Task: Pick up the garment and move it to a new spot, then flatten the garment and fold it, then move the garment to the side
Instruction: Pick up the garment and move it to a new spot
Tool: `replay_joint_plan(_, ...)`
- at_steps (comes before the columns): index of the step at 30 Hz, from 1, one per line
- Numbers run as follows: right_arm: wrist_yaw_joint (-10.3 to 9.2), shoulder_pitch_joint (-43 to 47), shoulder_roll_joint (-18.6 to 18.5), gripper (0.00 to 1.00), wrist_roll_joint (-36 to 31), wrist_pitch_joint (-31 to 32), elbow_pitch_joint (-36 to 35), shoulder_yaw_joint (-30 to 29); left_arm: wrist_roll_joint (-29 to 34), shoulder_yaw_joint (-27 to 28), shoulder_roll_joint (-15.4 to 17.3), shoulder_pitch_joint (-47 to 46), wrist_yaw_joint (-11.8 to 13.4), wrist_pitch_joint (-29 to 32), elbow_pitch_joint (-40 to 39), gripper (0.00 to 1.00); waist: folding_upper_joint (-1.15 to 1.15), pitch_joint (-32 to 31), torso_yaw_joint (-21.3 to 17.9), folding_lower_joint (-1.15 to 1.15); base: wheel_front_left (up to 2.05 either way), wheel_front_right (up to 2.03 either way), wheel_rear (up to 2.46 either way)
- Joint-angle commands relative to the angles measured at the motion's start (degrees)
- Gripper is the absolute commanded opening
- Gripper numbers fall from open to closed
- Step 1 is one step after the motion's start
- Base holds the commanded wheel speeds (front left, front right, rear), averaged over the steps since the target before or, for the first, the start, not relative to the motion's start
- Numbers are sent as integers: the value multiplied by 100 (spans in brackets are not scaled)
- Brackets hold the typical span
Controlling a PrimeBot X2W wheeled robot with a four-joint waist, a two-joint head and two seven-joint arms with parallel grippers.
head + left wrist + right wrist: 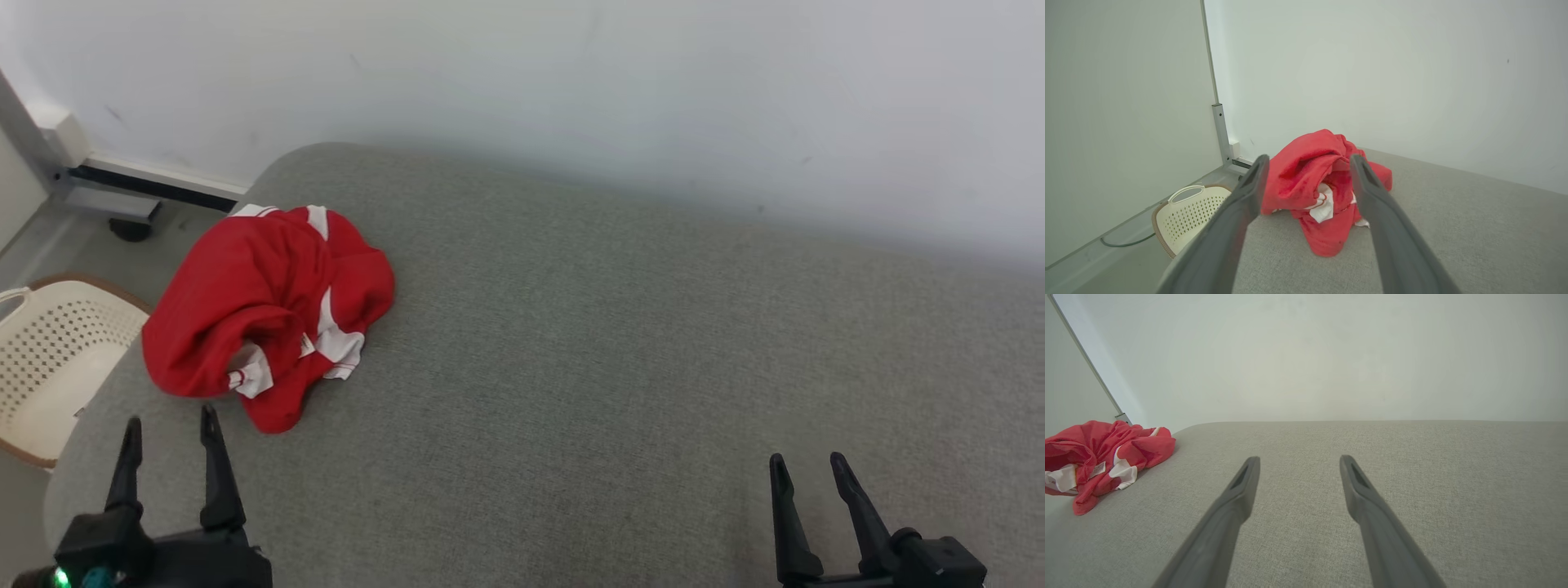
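Two grippers sit low over the grey pad [612, 367]: the left gripper [170, 415] and the right gripper [807, 457], each with fingers [219, 474] spread wide and empty. Just ahead of the left gripper, not touching it, the garment [245, 294] lies crumpled near the pad's left edge, red with white patches. It is well apart from the right gripper. A cream basket [49, 359] stands on the floor [49, 245] left of the pad, with a white wall [571, 82] behind.

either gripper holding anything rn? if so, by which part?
Nothing held. Left gripper and right gripper are both open and empty; the red garment lies crumpled on the grey surface.
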Motion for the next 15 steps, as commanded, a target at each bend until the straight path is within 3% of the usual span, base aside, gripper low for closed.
replay_joint_plan(1, 19, -38, -6, 100, -42, -5, -18, 4, 50, 31, 17, -130, -16, -19, 23, 100, 0, 181, -293, 0, 0, 0, 0)
replay_joint_plan(7, 19, -169, -6, 100, -78, -5, -26, -77, 189, 282, 138, -786, -130, -19, 412, 100, 0, 462, -746, 0, 0, 0, 0)
replay_joint_plan(15, 19, -380, -6, 100, -19, -6, -71, -147, 238, 680, 414, -1512, -68, -19, 1203, 100, 0, 818, -1186, 0, 0, 0, 0)
